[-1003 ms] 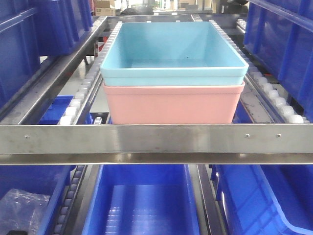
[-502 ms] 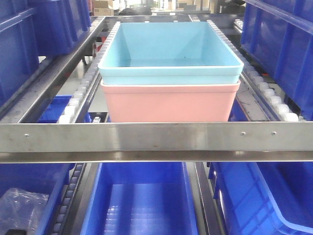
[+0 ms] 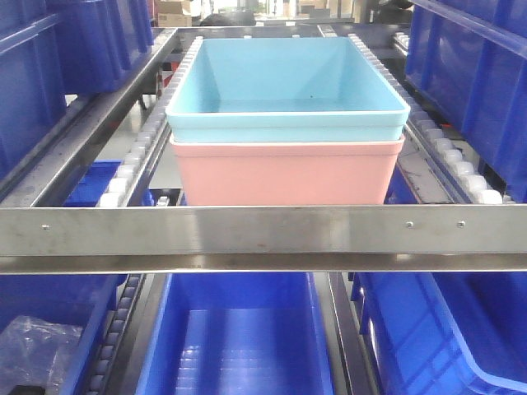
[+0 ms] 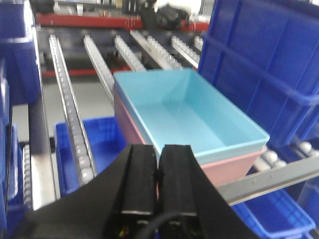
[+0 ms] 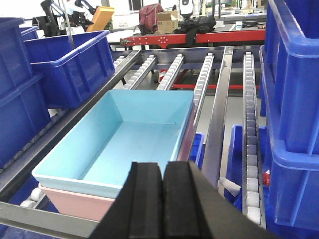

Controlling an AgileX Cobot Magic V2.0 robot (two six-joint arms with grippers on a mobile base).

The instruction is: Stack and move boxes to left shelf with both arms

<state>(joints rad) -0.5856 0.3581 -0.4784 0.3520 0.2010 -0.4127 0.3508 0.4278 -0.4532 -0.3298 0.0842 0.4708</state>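
Nothing is shifting between half a second ago and now in the front view, though against the second-old picture the stacked tubs and the shelf rails are sitting slightly further left in the frame.

Starting from the left claw, its two black fingers are pressing together with nothing between them, hanging just short of the near corner of the stack. The right claw is likewise closed on nothing, its fingers meeting in front of the stack's near edge. Neither is touching a tub.

Beyond them, the blue tub is nesting inside the pink tub, rims stacked, both lying on the shelf between its white rollers and just behind the steel crossbar.

Crowding around, large dark blue bins are standing close on both sides, and more bins are sitting below the crossbar. A crumpled clear bag is lying at lower left.

That crossbar is hiding the pink tub's base in the front view, and the claws are covering the stack's near corners in the wrist views. Both arms are being cut off by the frames.
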